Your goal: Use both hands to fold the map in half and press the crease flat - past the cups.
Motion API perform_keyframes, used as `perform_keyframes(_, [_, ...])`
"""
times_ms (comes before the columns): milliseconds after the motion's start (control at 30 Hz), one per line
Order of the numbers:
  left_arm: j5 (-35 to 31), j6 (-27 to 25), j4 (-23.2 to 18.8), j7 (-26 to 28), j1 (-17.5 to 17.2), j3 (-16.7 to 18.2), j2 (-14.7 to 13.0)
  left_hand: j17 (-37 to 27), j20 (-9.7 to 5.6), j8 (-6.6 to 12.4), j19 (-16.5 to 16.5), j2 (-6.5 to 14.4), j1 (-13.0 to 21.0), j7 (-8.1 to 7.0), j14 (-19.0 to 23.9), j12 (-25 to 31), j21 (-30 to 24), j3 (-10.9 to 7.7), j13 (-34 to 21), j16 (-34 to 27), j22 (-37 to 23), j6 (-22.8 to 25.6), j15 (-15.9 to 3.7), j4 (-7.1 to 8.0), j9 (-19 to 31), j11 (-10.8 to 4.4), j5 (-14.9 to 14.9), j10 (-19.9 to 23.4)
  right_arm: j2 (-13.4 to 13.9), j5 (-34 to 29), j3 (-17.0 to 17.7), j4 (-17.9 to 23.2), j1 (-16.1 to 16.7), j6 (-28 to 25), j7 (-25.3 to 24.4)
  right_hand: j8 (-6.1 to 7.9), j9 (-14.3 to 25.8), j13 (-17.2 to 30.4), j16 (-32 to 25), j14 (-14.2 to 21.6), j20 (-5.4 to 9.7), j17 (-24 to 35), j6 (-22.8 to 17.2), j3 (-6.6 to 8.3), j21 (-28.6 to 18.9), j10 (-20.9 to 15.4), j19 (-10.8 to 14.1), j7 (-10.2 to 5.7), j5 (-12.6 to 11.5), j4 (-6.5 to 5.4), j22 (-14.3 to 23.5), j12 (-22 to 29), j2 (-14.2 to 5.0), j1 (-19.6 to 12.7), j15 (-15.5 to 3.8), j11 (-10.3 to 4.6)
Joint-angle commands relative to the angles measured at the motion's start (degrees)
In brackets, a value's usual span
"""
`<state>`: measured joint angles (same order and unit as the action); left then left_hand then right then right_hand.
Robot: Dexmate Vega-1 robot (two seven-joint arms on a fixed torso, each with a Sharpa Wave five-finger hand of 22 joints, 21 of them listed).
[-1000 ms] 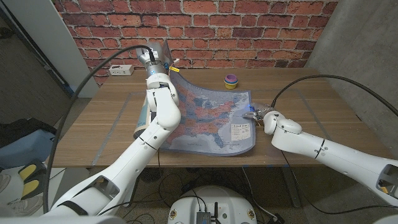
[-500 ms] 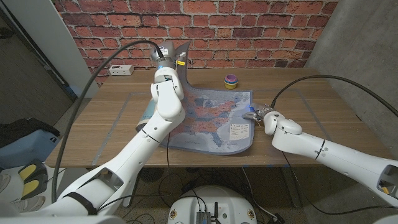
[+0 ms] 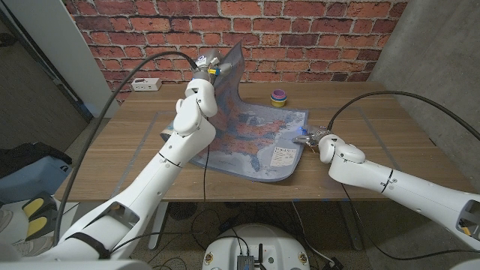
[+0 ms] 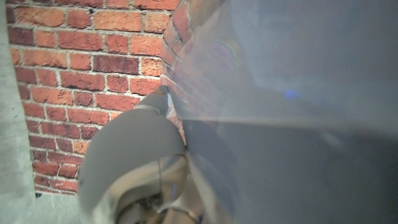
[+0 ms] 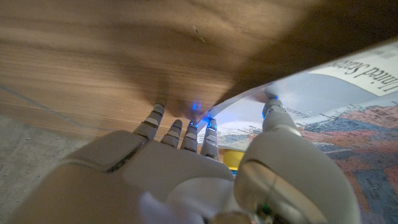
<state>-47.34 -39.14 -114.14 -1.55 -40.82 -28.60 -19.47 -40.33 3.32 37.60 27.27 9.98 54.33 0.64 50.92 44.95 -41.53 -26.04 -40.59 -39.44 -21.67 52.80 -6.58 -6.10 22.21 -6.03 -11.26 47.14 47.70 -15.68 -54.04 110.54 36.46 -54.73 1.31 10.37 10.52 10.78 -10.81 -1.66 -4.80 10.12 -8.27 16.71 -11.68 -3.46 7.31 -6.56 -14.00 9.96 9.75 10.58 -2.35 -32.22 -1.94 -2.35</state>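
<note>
The map (image 3: 251, 139) lies on the wooden table (image 3: 127, 139) in the head view with its long axis running across the table from the robot's left to its right; its left end is lifted off the wood and stands up in front of the brick wall (image 3: 315, 37), while the rest stays flat on the table. The left hand (image 3: 208, 66) grips that raised edge high above the table, fingers closed on the sheet. At the map's right edge the right hand (image 3: 315, 139) rests low on the table, fingertips at the paper's border. A stack of cups (image 3: 279, 97) stands on the table just beyond the map's far right corner, and a white power strip (image 3: 145, 85) lies at the far left of the table. The left wrist view shows the sheet (image 4: 298, 112) very close and blurred, its blank back facing the camera, running alongside the left hand (image 4: 149, 180) with the brick wall (image 4: 74, 68) behind; how the fingers close cannot be told here. The right wrist view shows what the head view does not: the right hand (image 5: 205, 168) has its thumb on top of the printed map (image 5: 348, 106) and its fingers (image 5: 186, 134) under the lifted edge, still wide open around it just above the table (image 5: 124, 56).
</note>
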Motion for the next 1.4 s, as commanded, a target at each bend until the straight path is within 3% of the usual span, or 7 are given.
perform_keyframes(33, [35.7, 10.6, 2.9, 8.2, -1.7, 4.7, -1.9, 0.0, 0.46, 0.47, 0.0, 0.4, 1.6, 0.57, 0.6, 0.6, -0.7, -0.72, 0.0, -0.6, -0.3, 0.2, -3.51, -1.02, 0.2, -1.06, -0.4, 1.8, 0.2, -0.4, 0.3, 0.5, 0.4, -0.9, -0.1, 0.38, 0.1, 0.2, -0.1, -0.1, 0.49, 0.2, 0.2, 0.27, -0.1, 0.1, 0.8, 0.08, -0.4, -0.04, 0.2, 0.4, -0.1, -0.7, 0.07, -0.17])
perform_keyframes(233, [43.1, 15.7, 6.1, 13.2, -2.3, 3.5, -2.2, 0.2, 0.58, 0.56, -0.1, 0.4, 1.7, 0.67, 0.7, 0.6, -1.1, -0.56, 0.2, -0.5, -0.3, 0.2, -3.43, -1.11, 0.3, -1.01, -0.4, 2.0, 0.3, -0.6, 0.4, 1.0, 0.3, -1.4, -0.2, 0.42, 0.1, 0.2, -0.1, -0.1, 0.55, 0.2, 0.1, 0.29, -0.1, 0.1, 0.9, 0.1, -0.5, -0.08, 0.2, 0.4, 0.03, -1.0, 0.01, -0.07])
perform_keyframes(400, [48.2, 18.9, 9.3, 17.7, -2.9, 2.5, -0.9, 0.4, 0.7, 0.61, 0.0, 0.3, 1.9, 0.66, 1.0, 0.6, -1.5, -0.42, 0.4, -0.6, -0.3, 0.4, -3.21, -1.2, 0.2, -1.23, -0.5, 2.3, 0.5, -0.9, 0.2, 1.4, 0.2, -1.5, -0.1, 0.46, 0.1, 0.2, -0.1, -0.1, 0.54, 0.2, 0.1, 0.29, -0.1, 0.1, 0.9, 0.13, -0.5, -0.12, 0.2, 0.4, 0.11, -1.2, -0.05, -0.13])
perform_keyframes(900, [56.1, 30.5, 18.1, 33.6, -4.9, 0.3, 6.8, 1.1, 0.25, 0.94, 3.1, -0.5, 3.3, 1.16, 4.4, 1.6, -4.6, 0.32, 1.3, -1.9, -0.1, 2.7, -3.27, -2.49, -0.8, -1.16, -0.9, 5.6, 1.7, -1.5, 1.5, 3.3, 1.7, 0.1, -1.2, 0.87, 0.1, 0.2, -0.4, 0.8, 1.01, 0.2, -1.0, 0.33, -0.3, -0.5, 2.0, 0.07, -0.8, -0.25, 0.2, 0.7, 0.5, -2.2, -0.24, -0.07])
perform_keyframes(1167, [64.4, 31.6, 20.7, 33.8, -4.9, 1.1, 9.3, 9.8, -1.32, -0.75, 6.5, -1.6, 1.9, 1.92, 8.7, -0.4, -7.7, -1.36, 6.8, 4.7, 1.8, 4.1, -4.02, -2.2, -3.2, -2.0, -1.2, 7.8, 2.1, -1.5, 2.8, 4.0, 2.5, 0.8, -1.8, 0.91, 0.1, 0.2, -0.5, 1.2, 0.91, 0.2, -1.3, 0.32, -0.3, -0.7, 2.5, 0.05, -0.9, -0.29, 0.2, 0.8, 0.66, -2.5, -0.12, -0.21])
perform_keyframes(1200, [67.0, 32.0, 21.8, 33.0, -5.0, 1.7, 10.3, 11.5, -1.57, -1.31, 6.6, -1.5, 1.6, 2.06, 9.1, -1.0, -7.9, -1.8, 7.8, 6.2, 2.4, 3.8, -3.82, -2.09, -3.7, -1.83, -1.1, 7.6, 2.1, -1.1, 3.5, 4.1, 2.9, 1.2, -2.3, 0.92, 0.1, 0.2, -0.5, 1.3, 0.92, 0.2, -1.3, 0.32, -0.3, -0.7, 2.6, 0.06, -0.9, -0.3, 0.2, 0.8, 0.68, -2.6, -0.11, -0.2])
perform_keyframes(1400, [74.9, 31.3, 24.5, 27.7, -3.5, 1.7, 10.1, 21.0, -1.07, -4.04, 4.6, -2.3, -0.5, 1.74, 7.2, -3.5, -7.9, -4.13, 11.9, 15.9, 6.3, 3.7, -2.84, -2.06, -6.4, -2.05, -0.4, 6.6, 2.1, 1.2, 7.4, 4.5, 5.4, 3.9, -5.0, 0.77, 0.1, 0.2, -0.8, 2.0, 0.3, 0.2, -1.1, 0.27, -0.4, -0.6, 3.1, 0.14, -1.0, -0.37, 0.2, 0.7, 0.88, -2.8, 0.01, -0.21])
